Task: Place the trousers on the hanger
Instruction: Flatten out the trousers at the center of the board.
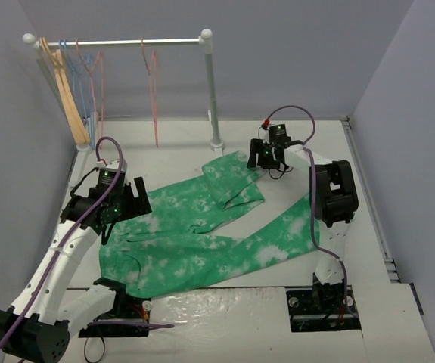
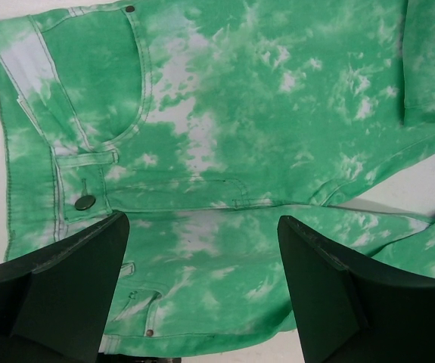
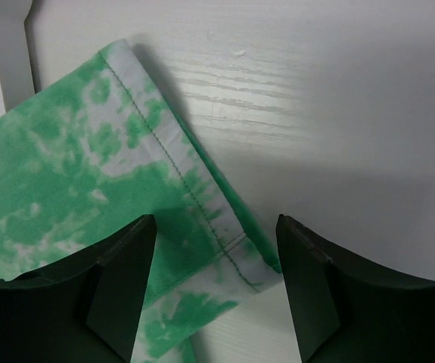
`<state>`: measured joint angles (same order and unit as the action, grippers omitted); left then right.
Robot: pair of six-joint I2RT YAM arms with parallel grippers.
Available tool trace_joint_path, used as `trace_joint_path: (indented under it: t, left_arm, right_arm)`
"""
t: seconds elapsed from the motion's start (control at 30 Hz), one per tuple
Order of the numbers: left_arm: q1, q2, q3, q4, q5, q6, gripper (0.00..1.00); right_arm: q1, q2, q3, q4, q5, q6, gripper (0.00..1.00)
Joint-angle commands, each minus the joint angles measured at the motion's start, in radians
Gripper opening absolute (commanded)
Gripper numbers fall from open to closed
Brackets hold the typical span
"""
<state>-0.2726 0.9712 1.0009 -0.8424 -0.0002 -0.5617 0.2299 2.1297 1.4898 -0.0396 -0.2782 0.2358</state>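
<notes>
Two arms hang over the trousers [image 1: 194, 242], which lie spread out on the surface [image 1: 179, 147]. The left jaws are wide open above the waist, near the button [image 2: 85, 202], and hold nothing. The right jaws are also open, low over the end of one leg, with the corner of the hem [image 3: 236, 253] between them but not pinched.

The pink hanger [image 1: 154, 98] hangs on the rail [image 1: 126, 43] at the back, not touching the trousers.

What could go wrong? I think the right jaws may close on only that small corner, and the cloth could slip out when lifted. They might also catch just one layer. The hanger is thin and hangs loose, so a push from the cloth could make it swing or fall off the rail.
</notes>
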Motion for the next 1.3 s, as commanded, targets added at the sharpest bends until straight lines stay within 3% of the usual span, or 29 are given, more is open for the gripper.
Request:
trace_joint_path:
  t: [0.0, 0.1, 0.23, 0.33, 0.47, 0.57, 0.67, 0.73, 0.8, 0.9, 0.97, 1.27]
  left_arm:
    - [0.007, -0.009, 0.01, 0.002, -0.007, -0.009, 0.77]
    - [0.007, -0.003, 0.013, 0.008, -0.003, -0.009, 0.77]
    - [0.007, 0.005, 0.013, 0.016, 0.0, -0.011, 0.77]
    - [0.006, 0.01, 0.021, 0.023, 0.0, -0.014, 0.77]
    - [0.007, 0.009, 0.045, 0.029, 0.0, -0.014, 0.77]
    - [0.007, 0.01, 0.057, 0.035, 0.0, -0.015, 0.77]
    - [0.006, 0.011, 0.046, 0.055, 0.0, -0.021, 0.77]
    - [0.006, 0.021, 0.036, 0.074, 0.029, -0.024, 0.77]
    - [0.006, 0.035, 0.025, 0.083, 0.041, -0.029, 0.77]
    - [0.004, 0.053, 0.019, 0.094, 0.038, -0.035, 0.77]
    - [0.004, 0.065, 0.013, 0.105, 0.026, -0.044, 0.77]
    - [0.003, 0.187, -0.084, 0.204, -0.07, -0.151, 0.77]
  right_arm:
    - [0.023, -0.054, -0.052, -0.026, -0.028, -0.009, 0.55]
    - [0.028, -0.057, -0.054, -0.028, -0.028, -0.013, 0.36]
    - [0.025, -0.087, -0.006, -0.048, 0.019, -0.031, 0.0]
    - [0.0, -0.128, 0.06, -0.079, 0.081, -0.058, 0.0]
    - [-0.068, -0.241, 0.177, -0.17, 0.296, -0.125, 0.0]
    - [-0.191, -0.315, 0.215, -0.205, 0.51, -0.144, 0.0]
    - [-0.313, -0.326, 0.239, -0.22, 0.597, -0.142, 0.0]
    - [-0.371, -0.289, 0.291, -0.24, 0.603, -0.126, 0.01]
    - [-0.386, -0.254, 0.338, -0.28, 0.634, -0.122, 0.09]
    - [-0.385, -0.225, 0.391, -0.33, 0.663, -0.106, 0.48]
    - [-0.382, -0.257, 0.38, -0.343, 0.616, -0.097, 0.59]
    - [-0.254, -0.562, 0.031, -0.253, 0.405, -0.018, 0.64]
